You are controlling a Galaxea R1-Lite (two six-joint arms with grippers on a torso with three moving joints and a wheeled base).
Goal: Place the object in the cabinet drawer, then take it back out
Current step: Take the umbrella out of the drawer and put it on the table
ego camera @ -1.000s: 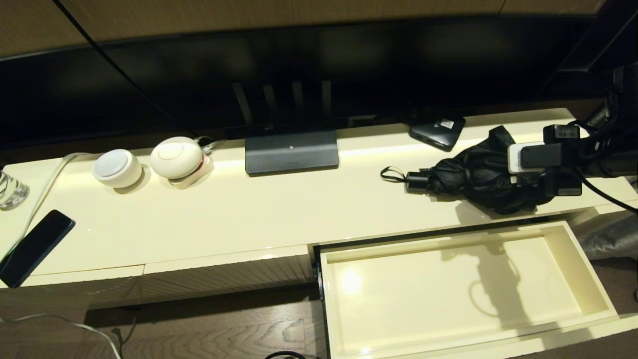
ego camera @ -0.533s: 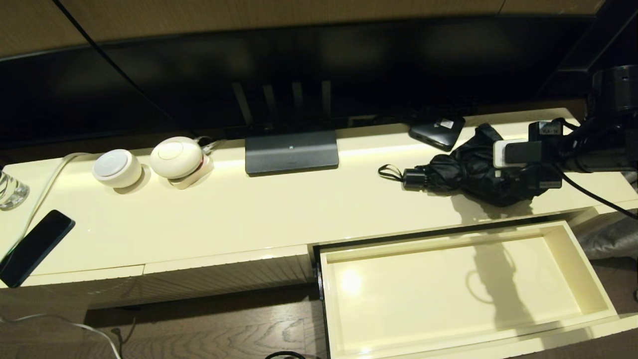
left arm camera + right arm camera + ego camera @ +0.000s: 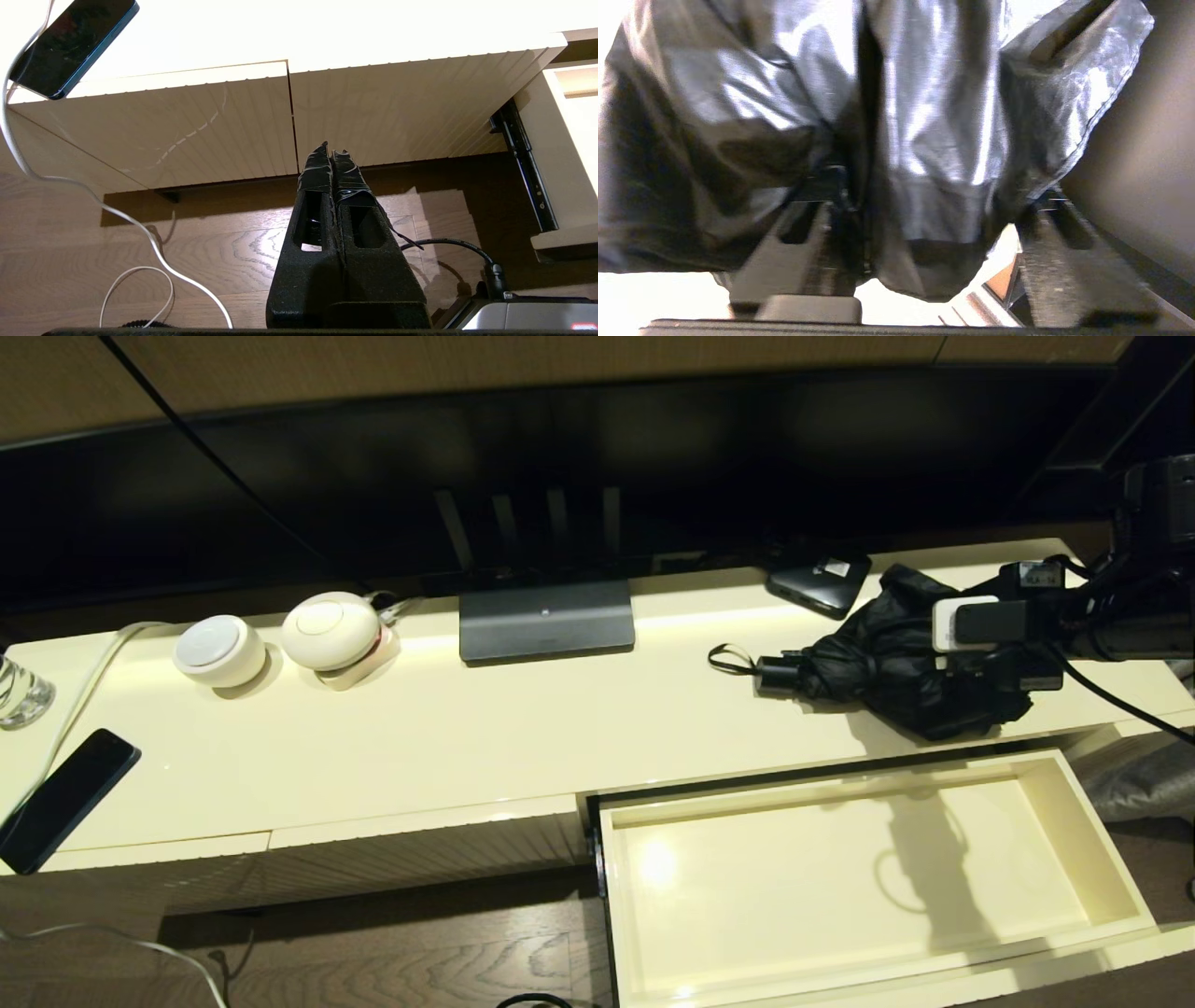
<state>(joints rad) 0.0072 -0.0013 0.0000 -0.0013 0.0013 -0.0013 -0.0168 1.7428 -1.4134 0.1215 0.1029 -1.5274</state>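
The black umbrella (image 3: 887,667) lies along the right end of the cream cabinet top, its short handle (image 3: 780,674) and wrist loop pointing left. My right gripper (image 3: 976,658) comes in from the right and is shut on the bunched canopy (image 3: 924,116); one finger (image 3: 803,233) and the other finger (image 3: 1057,242) press the fabric from either side. The cabinet drawer (image 3: 868,877) stands pulled out below the umbrella with nothing in it. My left gripper (image 3: 330,150) is shut and holds nothing, low above the floor in front of the ribbed panels.
A small black box with a white label (image 3: 822,581) sits just behind the umbrella. A router, two white round devices (image 3: 280,639), a phone (image 3: 65,798) and a glass (image 3: 19,691) stand further left. White cable (image 3: 93,196) trails over the wooden floor.
My right gripper drew up and to the left with the umbrella, then sank back slightly; the handle shifted a little with it. The drawer and left arm stayed still.
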